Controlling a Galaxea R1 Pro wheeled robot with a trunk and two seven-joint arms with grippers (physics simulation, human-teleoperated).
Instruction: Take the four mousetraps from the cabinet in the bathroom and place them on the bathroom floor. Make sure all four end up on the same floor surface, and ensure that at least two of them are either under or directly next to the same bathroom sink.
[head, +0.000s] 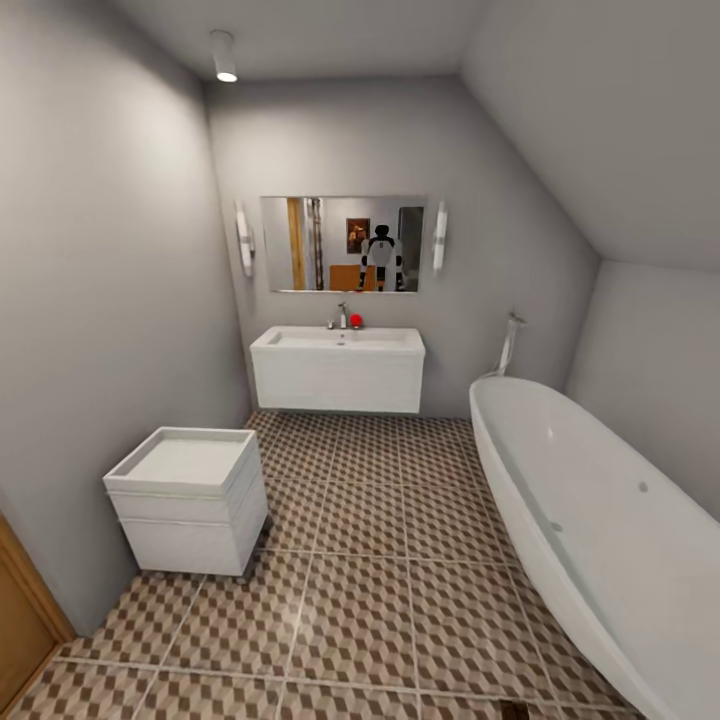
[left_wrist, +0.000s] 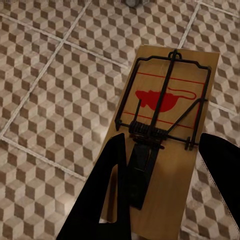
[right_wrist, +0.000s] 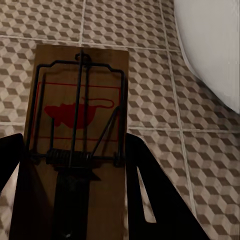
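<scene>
Printed on each mousetrap is a red mouse silhouette inside thin red lines; no words or brand can be read on either board. Left mousetrap (left_wrist: 167, 125) sits between the two dark fingers of the left gripper (left_wrist: 170, 165), which are closed against its long edges near the spring end, so the board is clamped and held above the bathroom floor (left_wrist: 55, 95). Its black wire bar and coil spring face the camera, and the rear end of the board is cut off by the frame edge. Right mousetrap (right_wrist: 75, 135) is held the same way by the right gripper (right_wrist: 75, 165), its fingers pressed on both sides of the board; one finger is half out of frame. Beyond this trap the cube-patterned tiles run up to the curved white wall of the bathtub (right_wrist: 210, 45).

From the head camera, the bathroom sink (head: 338, 350) hangs on the far wall, with a chrome tap (head: 342, 316) and a small red object (head: 356, 321) beside the tap, too small to identify. Above the sink, a mirror (head: 343, 243) reflects the robot. A white box-like unit (head: 190, 500) stands on the tiles near the sink, against the side wall, and the bathtub lies opposite it.
</scene>
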